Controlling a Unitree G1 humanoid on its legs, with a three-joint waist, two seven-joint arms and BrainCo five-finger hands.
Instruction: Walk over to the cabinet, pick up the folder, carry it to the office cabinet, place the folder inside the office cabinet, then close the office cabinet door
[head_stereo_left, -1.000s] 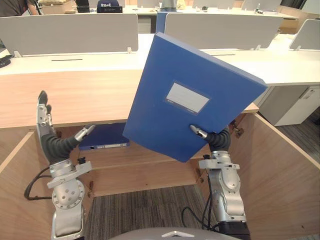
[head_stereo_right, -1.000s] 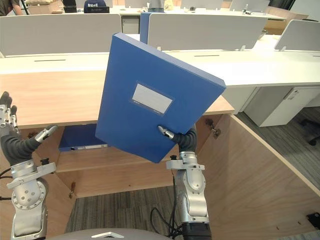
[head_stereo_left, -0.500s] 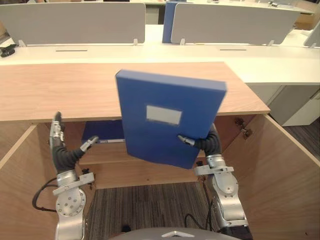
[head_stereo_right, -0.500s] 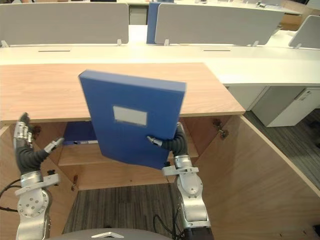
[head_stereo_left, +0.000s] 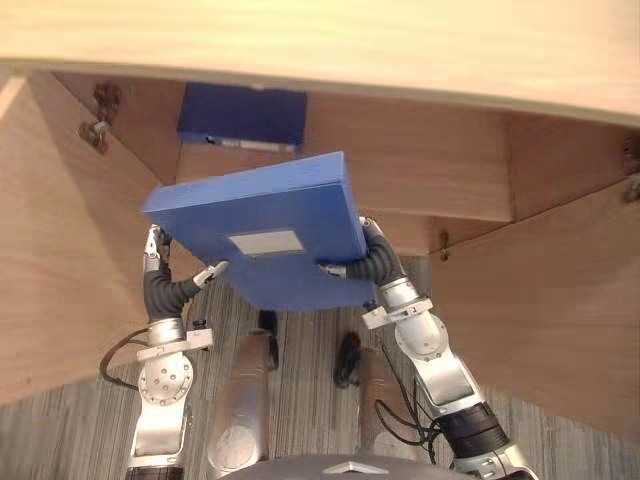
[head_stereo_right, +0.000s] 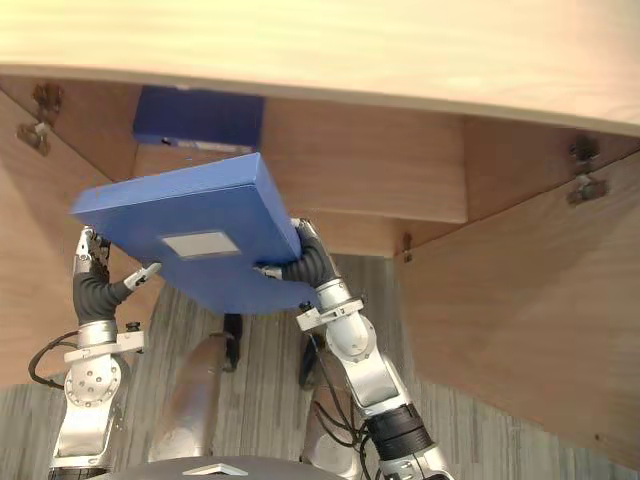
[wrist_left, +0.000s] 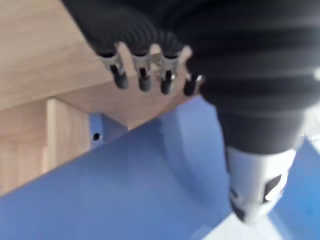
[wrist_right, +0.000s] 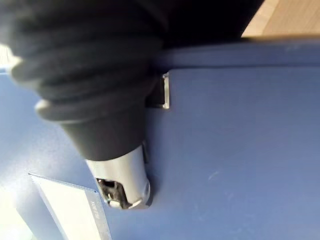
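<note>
Right hand (head_stereo_left: 368, 262) clamps the folder (head_stereo_left: 262, 235) at its near right edge. The thumb lies across the labelled face, and the fingers are hidden behind. Left hand (head_stereo_left: 158, 280) stands at the folder's near left edge with fingers straight and slack. Its thumb reaches toward the blue board, but whether it touches I cannot tell.

A second ago the folder stood almost upright, up in front of the cabinet's top. Now it is still steeply tilted, label towards me, lowered below that top and level with the opening. The head camera has also tipped down, so much of the shift in the picture is the camera's. My reading is that carrying is over and insertion is beginning, and the folder is not yet inside.

Beyond it the office cabinet (head_stereo_left: 400, 50) is open, with its shelf (head_stereo_left: 420, 170) just past the folder's far edge. A second folder (head_stereo_left: 242, 115) lies at the far left of that shelf, and the right part is bare. The left door (head_stereo_left: 60, 250) and right door (head_stereo_left: 540, 310) stand swung out on either side. The underside of the top and the second folder look like the likeliest snags.
</note>
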